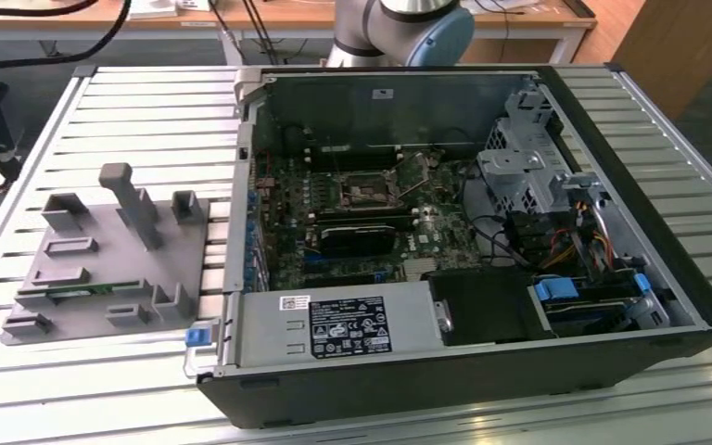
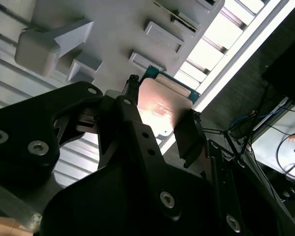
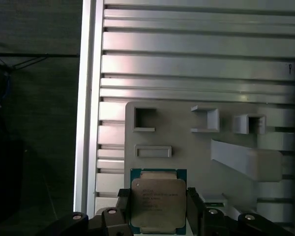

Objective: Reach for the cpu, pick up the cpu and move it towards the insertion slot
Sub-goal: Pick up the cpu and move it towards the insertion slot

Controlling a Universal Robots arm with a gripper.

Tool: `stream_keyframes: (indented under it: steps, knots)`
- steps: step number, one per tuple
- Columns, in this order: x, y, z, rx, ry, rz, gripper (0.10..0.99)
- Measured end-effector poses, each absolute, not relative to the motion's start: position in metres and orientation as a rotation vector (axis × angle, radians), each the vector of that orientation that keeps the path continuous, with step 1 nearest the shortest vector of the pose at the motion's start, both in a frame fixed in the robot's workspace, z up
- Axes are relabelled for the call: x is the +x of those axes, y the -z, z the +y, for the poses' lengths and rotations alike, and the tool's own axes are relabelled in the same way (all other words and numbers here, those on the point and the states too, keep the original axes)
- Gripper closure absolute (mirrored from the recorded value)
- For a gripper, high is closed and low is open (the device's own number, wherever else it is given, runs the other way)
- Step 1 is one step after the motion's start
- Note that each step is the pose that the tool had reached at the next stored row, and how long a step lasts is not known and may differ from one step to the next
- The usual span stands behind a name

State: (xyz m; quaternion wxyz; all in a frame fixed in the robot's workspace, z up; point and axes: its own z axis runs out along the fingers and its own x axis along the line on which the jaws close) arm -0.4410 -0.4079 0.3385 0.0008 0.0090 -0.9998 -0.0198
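Jaws: closed to the width of the cpu (image 3: 157,200), with one dark finger (image 3: 193,209) against each of two opposite edges, so the chip is pinched between them in both wrist views.
Cpu: the silver top plate faces the camera in the first wrist view, with a green rim around it. It is clear of the plate behind it.
Fixture plate: a grey plate (image 3: 187,147) with raised pockets and blocks lies behind the cpu in both wrist views.
Green strip: a narrow green strip (image 1: 78,295) sits in a slot of the plate in the exterior view.
Counter: a slatted metal counter (image 1: 146,111) carries the fixture plate and an open computer case (image 1: 455,394).
Insertion slot: the insertion slot (image 1: 365,193), with a silvery frame and dark centre, is on the board inside the case, well apart from the fixture plate and to the exterior view's right of it.
Arm: the arm's base (image 1: 406,28) stands behind the case.
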Motion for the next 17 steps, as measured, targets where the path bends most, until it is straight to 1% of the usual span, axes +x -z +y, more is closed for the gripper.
stream_keyframes:
  steps: [17]
  knots:
    - [-0.441,-0.403,-0.404,0.021,0.061,-3.139,0.545]
